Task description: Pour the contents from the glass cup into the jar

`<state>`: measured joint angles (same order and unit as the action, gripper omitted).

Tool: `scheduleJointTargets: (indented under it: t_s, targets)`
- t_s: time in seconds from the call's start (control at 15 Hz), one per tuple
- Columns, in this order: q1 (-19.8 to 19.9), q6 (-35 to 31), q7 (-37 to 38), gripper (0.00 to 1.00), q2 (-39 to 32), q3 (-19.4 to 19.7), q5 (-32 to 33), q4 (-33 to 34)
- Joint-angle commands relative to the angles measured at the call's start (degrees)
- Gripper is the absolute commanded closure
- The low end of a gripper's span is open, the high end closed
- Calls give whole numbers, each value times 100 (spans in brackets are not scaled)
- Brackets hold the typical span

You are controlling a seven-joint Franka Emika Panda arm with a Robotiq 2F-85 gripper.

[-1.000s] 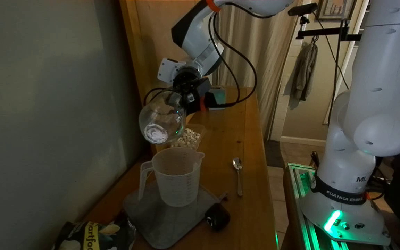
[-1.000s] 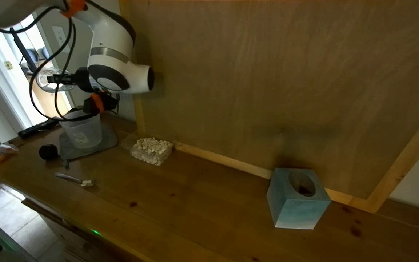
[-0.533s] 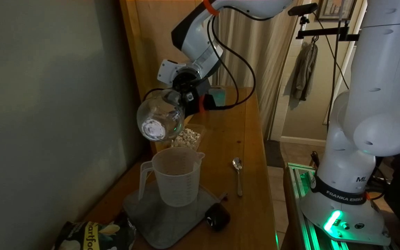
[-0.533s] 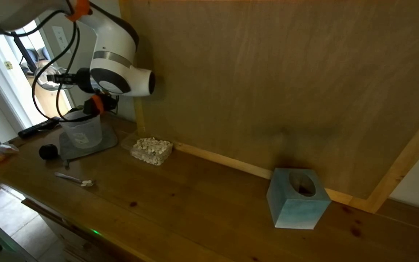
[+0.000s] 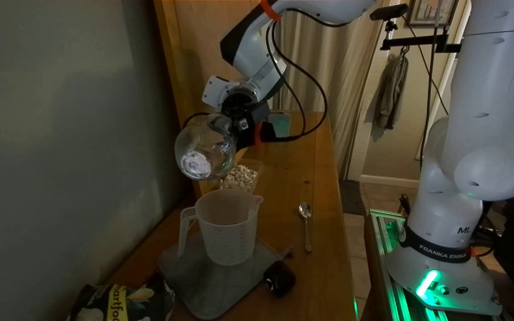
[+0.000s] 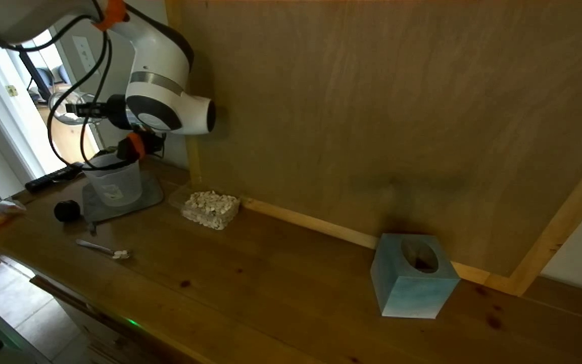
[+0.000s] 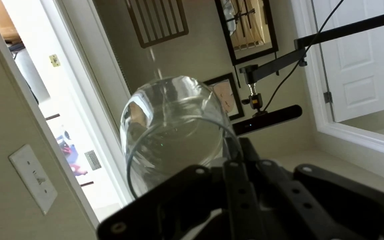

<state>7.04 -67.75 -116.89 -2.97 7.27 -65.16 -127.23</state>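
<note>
Glass cup [image 5: 203, 145] hangs in the air, tipped over, higher than the plastic jug [image 5: 228, 243]; I cannot tell if it is right above it; the gripper [image 7: 247, 156] has its jaws pinched on the cup's rim. The jug stands upright on a grey mat [image 5: 221, 290], on the wooden table [image 5: 328, 276]; a small black thing [image 5: 279, 278] sits just beside the mat; a snack bag [image 5: 121, 305] lies close to the grey wall [image 5: 60, 156]; a spoon [image 5: 308, 232] lies near, with pale bits [image 6: 120, 254] on its end; a clear box [image 6: 200, 218] holds more pale bits, and in an exterior view the cup and jug cover part of it; in an exterior view black wires [image 6: 105, 40] loop in front of the cup and jug; a blue tissue box [image 6: 415, 298] stands well apart, by a big wooden board [image 6: 351, 126].
</note>
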Motion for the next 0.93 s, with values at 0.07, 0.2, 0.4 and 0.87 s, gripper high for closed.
scheduleJointTargets:
  t_s: [0.07,0.2,0.4,0.87]
  targets:
    - [56,233,-251,99,-123,25,-246,136]
    - [66,262,-327,99,-137,30,-277,137]
    - [94,391,-470,99,-174,48,-378,135]
    - [134,571,-617,99,-243,92,-450,130]
